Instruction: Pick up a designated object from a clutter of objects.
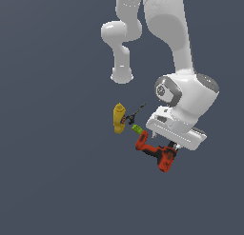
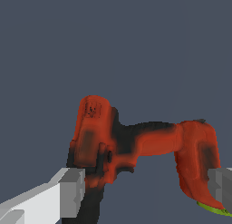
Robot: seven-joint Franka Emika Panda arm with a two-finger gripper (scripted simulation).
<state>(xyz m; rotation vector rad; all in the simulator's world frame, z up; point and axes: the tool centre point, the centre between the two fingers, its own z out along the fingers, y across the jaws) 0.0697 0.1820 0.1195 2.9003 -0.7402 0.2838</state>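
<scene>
The red-orange power drill [image 1: 157,153] with black trim lies on its side on the grey floor, the nearest item of the clutter. My gripper [image 1: 173,147] is low over its thick end, mostly hidden under the white hand. In the wrist view the drill [image 2: 149,143] lies between my two grey fingertips [image 2: 68,191], which stand wide apart; the gripper [image 2: 145,187] is open and holds nothing. A yellow bottle [image 1: 118,117], a thin black tool [image 1: 135,114] and a tiny green piece [image 1: 137,129] lie just beyond the drill.
The arm's white links [image 1: 167,34] rise behind the clutter, with a round base part [image 1: 122,76] on the floor. The green piece's edge shows by the drill's base in the wrist view [image 2: 213,210]. Plain grey floor surrounds the group.
</scene>
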